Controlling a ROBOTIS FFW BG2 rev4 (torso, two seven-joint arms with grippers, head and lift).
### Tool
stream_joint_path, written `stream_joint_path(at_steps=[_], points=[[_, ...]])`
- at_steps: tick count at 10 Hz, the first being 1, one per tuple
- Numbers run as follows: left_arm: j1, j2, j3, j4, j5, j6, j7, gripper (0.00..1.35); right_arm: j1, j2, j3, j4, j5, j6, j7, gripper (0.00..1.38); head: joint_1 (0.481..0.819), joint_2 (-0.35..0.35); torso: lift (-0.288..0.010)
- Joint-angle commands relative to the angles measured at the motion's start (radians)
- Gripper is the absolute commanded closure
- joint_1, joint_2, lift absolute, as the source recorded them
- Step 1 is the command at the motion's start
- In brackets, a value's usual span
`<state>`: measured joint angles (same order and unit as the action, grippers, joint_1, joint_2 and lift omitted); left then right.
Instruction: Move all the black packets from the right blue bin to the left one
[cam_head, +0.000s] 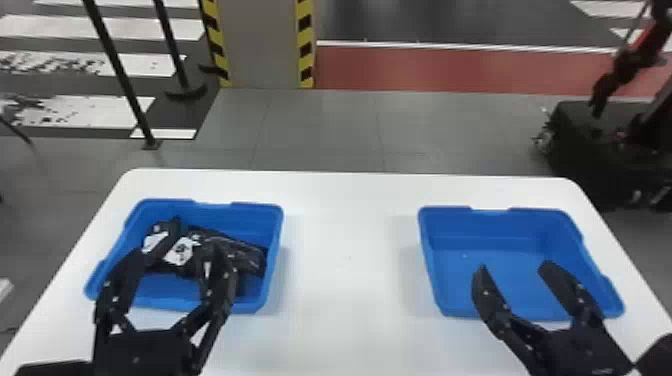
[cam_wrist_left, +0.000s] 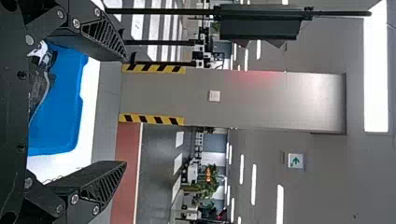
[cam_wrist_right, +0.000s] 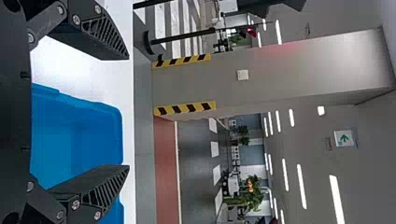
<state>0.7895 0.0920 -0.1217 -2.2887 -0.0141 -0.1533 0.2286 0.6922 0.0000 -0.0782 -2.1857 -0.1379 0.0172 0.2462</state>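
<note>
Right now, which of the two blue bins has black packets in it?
The left bin: black packets lie in it, while the right bin shows its bare floor.
</note>
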Motion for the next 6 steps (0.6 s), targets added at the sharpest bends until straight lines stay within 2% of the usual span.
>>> stream_joint_path(at_steps=[1,6], points=[[0.001,0.000,0.001,0.000,0.000,-0.006,-0.002,0.26,0.002,0.001,0.000,0.000,0.001,0.000,-0.001,0.21,0.695,0.000,-0.110],[-0.004,-0.002,0.002,0.000,0.002,-0.011,-0.014,0.25,0.000,0.001,0.000,-0.010,0.006,0.000,-0.001,0.21,0.695,-0.001,-0.110]])
